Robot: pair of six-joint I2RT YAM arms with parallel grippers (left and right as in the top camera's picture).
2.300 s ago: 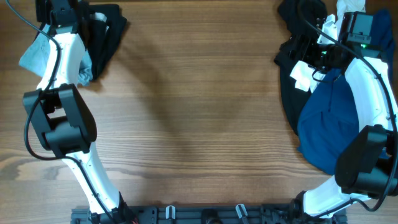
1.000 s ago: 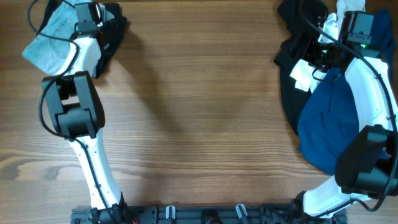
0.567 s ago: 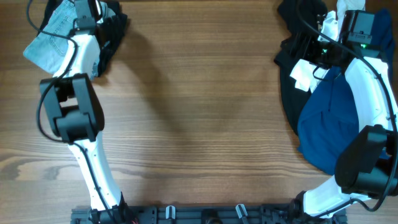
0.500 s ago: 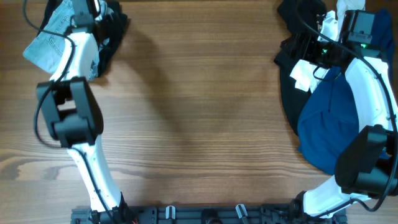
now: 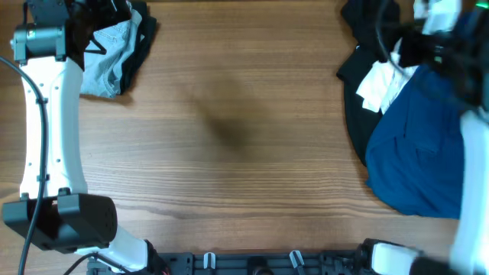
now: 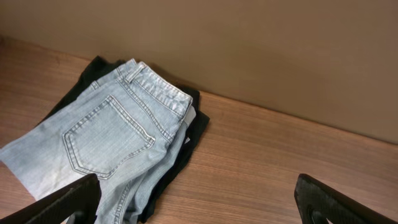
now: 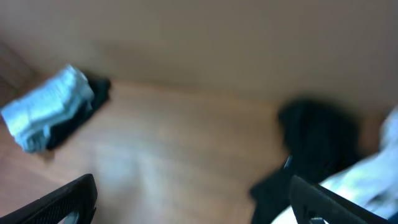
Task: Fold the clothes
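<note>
The pale blue denim shorts [image 5: 103, 65] lie folded at the far left corner, on top of a black garment [image 5: 140, 38]. In the left wrist view the shorts [image 6: 106, 134] show a back pocket and waistband. My left gripper [image 6: 196, 190] is open and empty, raised in front of them. My right gripper [image 7: 193, 186] is open and empty; its view is blurred. A royal blue garment [image 5: 416, 153], a black one [image 5: 357, 99] and a white one [image 5: 378, 85] are heaped at the right.
A plain brown wall [image 6: 280, 56] rises behind the table's far edge. The wooden table top [image 5: 244, 130] lies between the two heaps. The right arm [image 5: 470, 92] is blurred above the right heap.
My left arm has lifted off the shorts and swung back; the shorts now lie folded on the black garment. My right arm has risen quickly from the right heap.
</note>
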